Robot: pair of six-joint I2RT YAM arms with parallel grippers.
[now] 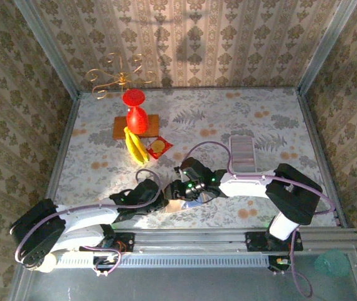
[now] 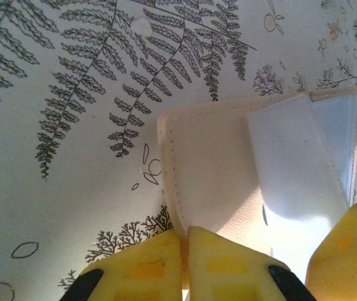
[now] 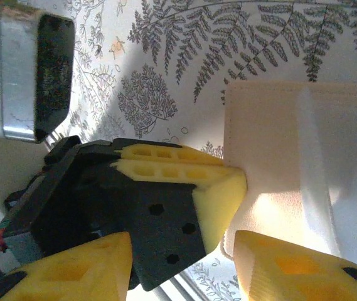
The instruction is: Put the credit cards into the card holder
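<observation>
The tan card holder (image 1: 177, 205) lies open on the fern-print table near the front edge, between the two arms. My left gripper (image 1: 164, 199) is shut on its edge; in the left wrist view the yellow fingers (image 2: 165, 263) pinch the holder's (image 2: 216, 163) stitched rim. A clear plastic sleeve lies slanted on the holder's right part. My right gripper (image 3: 181, 276) is open just above the holder (image 3: 260, 138), one fingertip (image 3: 291, 269) over its near corner, and the left gripper's fingers sit between its jaws. The sleeve (image 3: 347, 213) shows pale at the right.
A whitish ribbed tray (image 1: 242, 153) lies at the right behind the right arm. A red-and-yellow snack packet (image 1: 159, 147), bananas (image 1: 135, 145) and a red vase (image 1: 135, 116) on a wooden board (image 1: 120, 128) stand at the back left. Patterned walls (image 1: 197, 44) enclose the table.
</observation>
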